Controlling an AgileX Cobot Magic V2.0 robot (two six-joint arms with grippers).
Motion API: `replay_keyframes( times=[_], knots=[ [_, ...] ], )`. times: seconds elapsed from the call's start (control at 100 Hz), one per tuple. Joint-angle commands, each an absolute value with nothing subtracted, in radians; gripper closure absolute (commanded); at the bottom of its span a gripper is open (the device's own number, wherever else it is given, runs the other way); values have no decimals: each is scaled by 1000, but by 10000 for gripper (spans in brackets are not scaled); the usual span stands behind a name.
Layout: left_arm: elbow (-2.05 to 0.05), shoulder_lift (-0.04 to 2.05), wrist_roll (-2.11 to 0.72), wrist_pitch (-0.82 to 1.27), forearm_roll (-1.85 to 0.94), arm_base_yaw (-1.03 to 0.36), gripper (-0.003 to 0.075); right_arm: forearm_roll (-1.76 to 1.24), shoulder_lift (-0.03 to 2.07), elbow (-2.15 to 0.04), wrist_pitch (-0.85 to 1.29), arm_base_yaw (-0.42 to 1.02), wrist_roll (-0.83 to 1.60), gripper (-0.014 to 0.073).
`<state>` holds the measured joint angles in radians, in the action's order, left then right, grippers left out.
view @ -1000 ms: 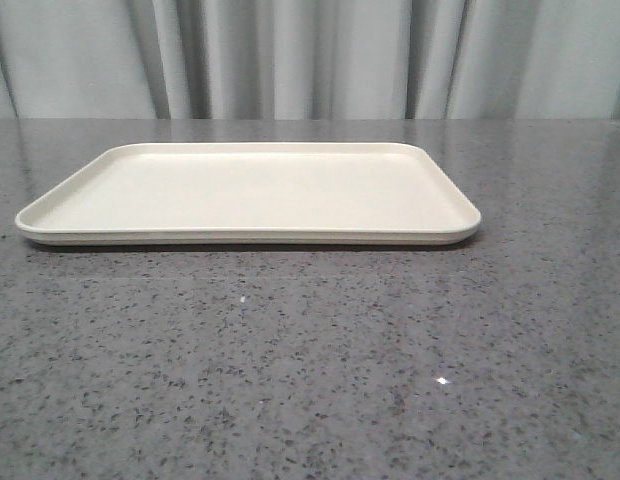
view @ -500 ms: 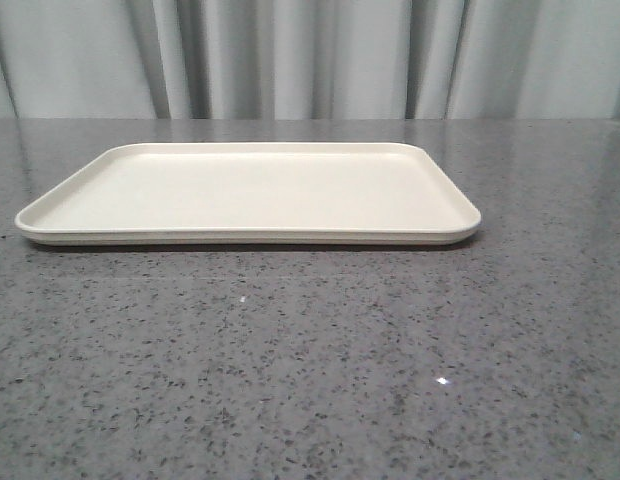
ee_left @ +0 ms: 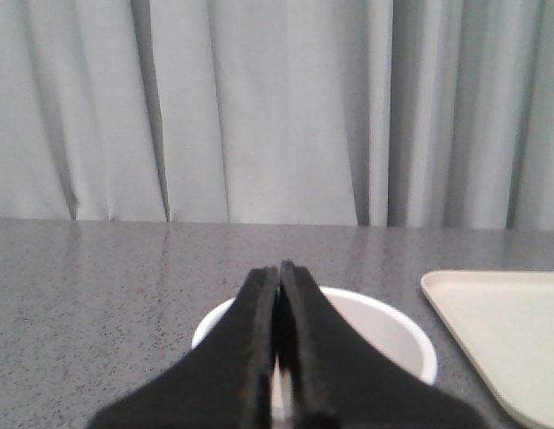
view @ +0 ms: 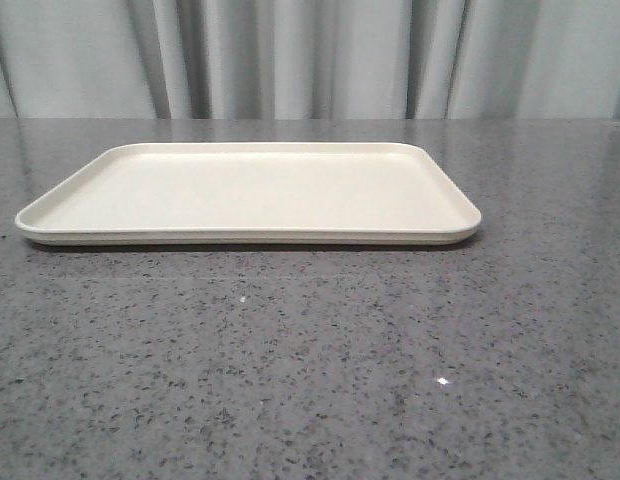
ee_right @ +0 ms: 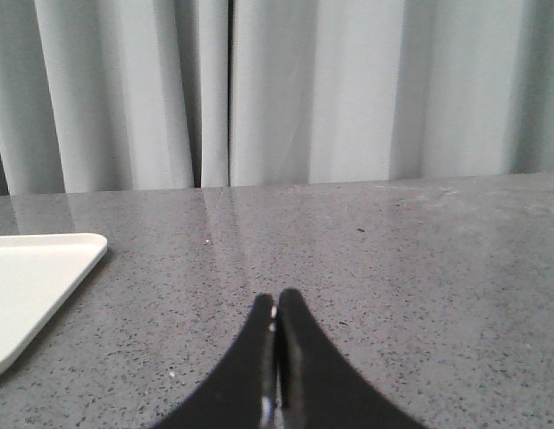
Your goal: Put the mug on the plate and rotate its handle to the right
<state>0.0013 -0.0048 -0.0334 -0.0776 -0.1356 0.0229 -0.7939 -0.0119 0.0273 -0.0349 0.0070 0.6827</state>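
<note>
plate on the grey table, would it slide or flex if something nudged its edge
The plate looks like a rigid moulded tray, so it probably would not flex. It lies flat and low on the polished stone table, so a nudge would likely slide it rather than tip it. With nothing on it, it probably moves easily.

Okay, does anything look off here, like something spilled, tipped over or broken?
Nothing stands out. The plate lies flat and bare on the table, with no spill on it. The mug stands upright beside the plate, right behind the closed left gripper. The right gripper is closed over bare table.
</note>
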Motion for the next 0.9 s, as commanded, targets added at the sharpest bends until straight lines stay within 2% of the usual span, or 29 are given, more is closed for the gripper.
replay_keyframes(
  times=[0.0,0.47,0.89],
  knots=[
    [-11,-34,-20,-190,-188,21,740,-806,-31,-8,-100,6,688,655],
    [-277,4,-18,-71,-252,21,740,-806,-8,-202,-77,6,688,655],
    [-577,218,-18,62,-248,21,740,-784,277,-503,48,6,746,655]
  ],
)
